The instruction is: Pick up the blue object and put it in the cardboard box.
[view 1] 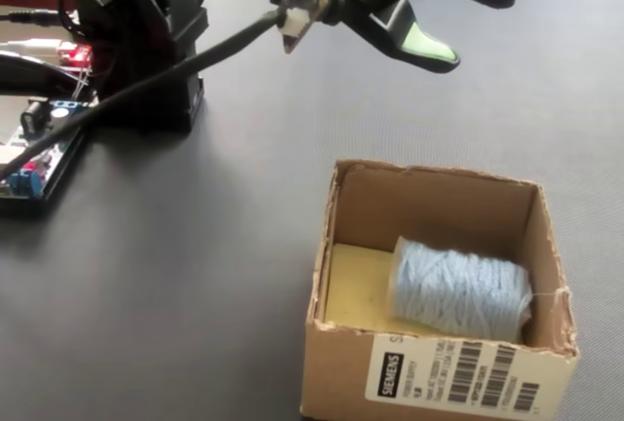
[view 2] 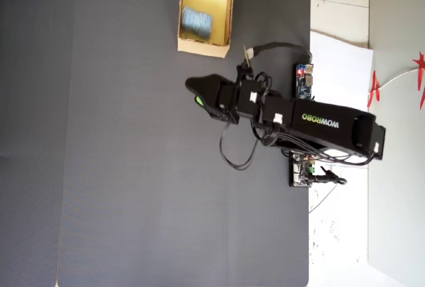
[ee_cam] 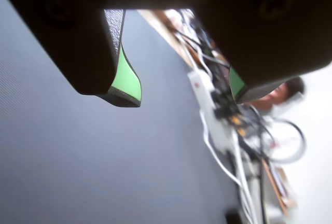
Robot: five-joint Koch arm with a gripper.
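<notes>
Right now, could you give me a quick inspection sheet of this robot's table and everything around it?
Surface: dark grey mat, bare where it shows.
Job's things: blue object lies inside the cardboard box.
Clutter: nothing seen on the mat.
Gripper: gripper open, empty, raised away from the box.
Cables: black cable loops from the arm; white wires trail at the mat's edge.
Surroundings: circuit boards beside the arm's base; white sheet beneath.
</notes>
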